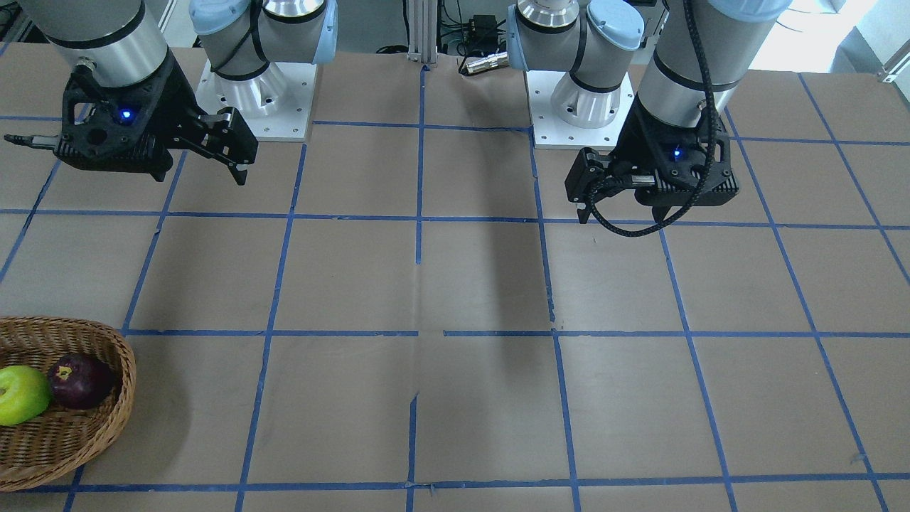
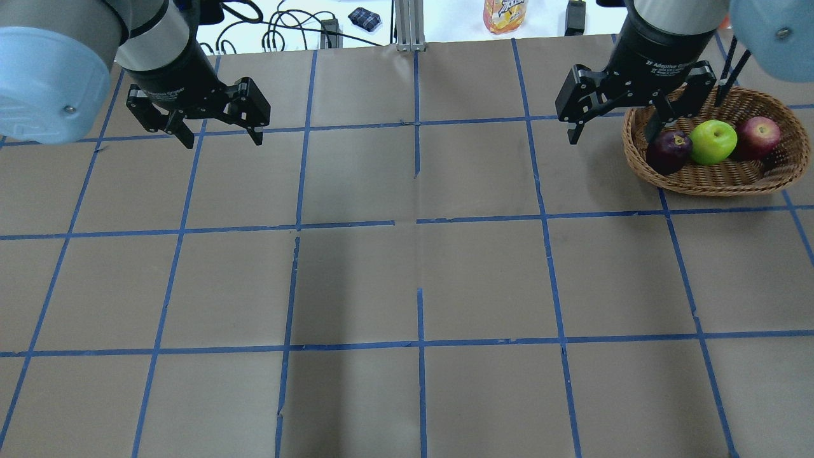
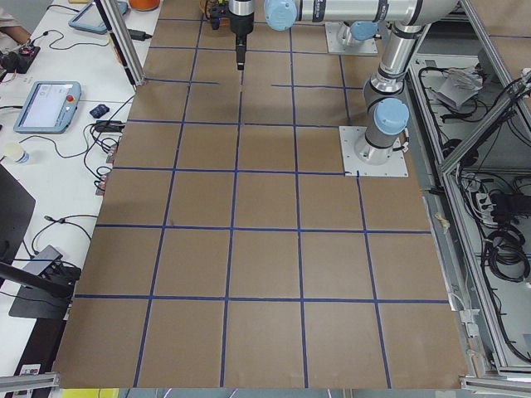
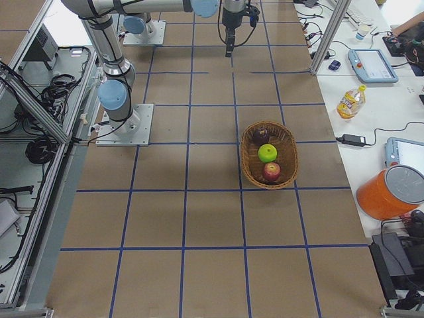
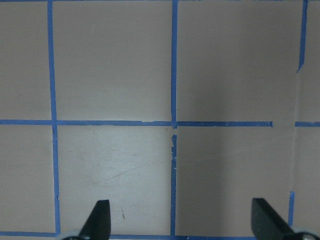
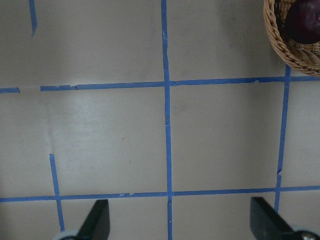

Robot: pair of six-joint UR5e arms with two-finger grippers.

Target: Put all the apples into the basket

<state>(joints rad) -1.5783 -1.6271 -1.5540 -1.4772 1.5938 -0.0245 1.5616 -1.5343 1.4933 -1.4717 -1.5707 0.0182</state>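
The wicker basket (image 2: 715, 181) stands at the table's far right. In it lie the maroon apple (image 2: 668, 151), the green apple (image 2: 712, 141) and the red apple (image 2: 758, 135). The exterior right view shows the basket (image 4: 248, 165) with all three in a row. The front view shows the basket (image 1: 85, 441) with the green apple (image 1: 21, 395) and the maroon apple (image 1: 79, 380); the red one is cut off there. My right gripper (image 2: 610, 137) is open and empty, raised left of the basket. Its wrist view shows the basket rim (image 6: 285, 47). My left gripper (image 2: 222, 140) is open and empty at the far left.
The table is brown paper with a blue tape grid (image 2: 416, 222). The arm bases (image 1: 256, 107) stand at the robot's edge. A drink bottle (image 4: 349, 101), tablets and cables lie on the side bench beyond the table edge.
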